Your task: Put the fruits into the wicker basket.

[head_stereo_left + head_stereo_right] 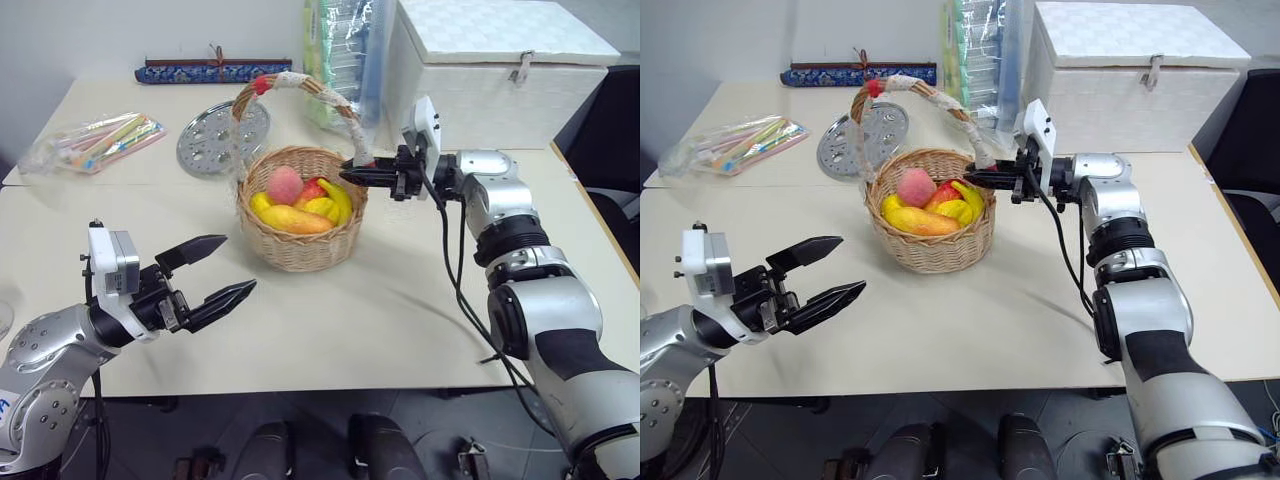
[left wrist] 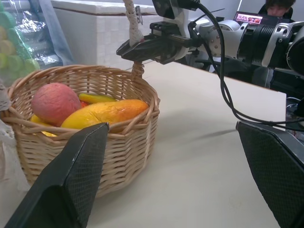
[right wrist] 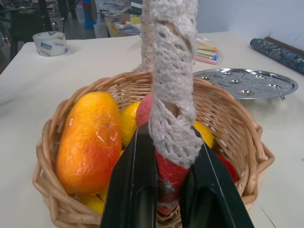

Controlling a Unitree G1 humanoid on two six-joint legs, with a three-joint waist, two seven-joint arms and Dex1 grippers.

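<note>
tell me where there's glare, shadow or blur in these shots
Left eye view: the metal tray reflects bright light, and the wicker basket casts a soft shadow on the table. Left wrist view: the left claw's fingers loom large and soft at the edges. Right wrist view: the mango shows small specular glints; the handle is nearest, the background slightly soft.

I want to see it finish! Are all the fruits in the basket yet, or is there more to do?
Looks nearly done: the peach and mango already lie inside the wicker basket. Right now the right gripper is shut on the basket's handle, and the left gripper hangs open beside it, holding nothing. No task fruit remains on the table.
</note>
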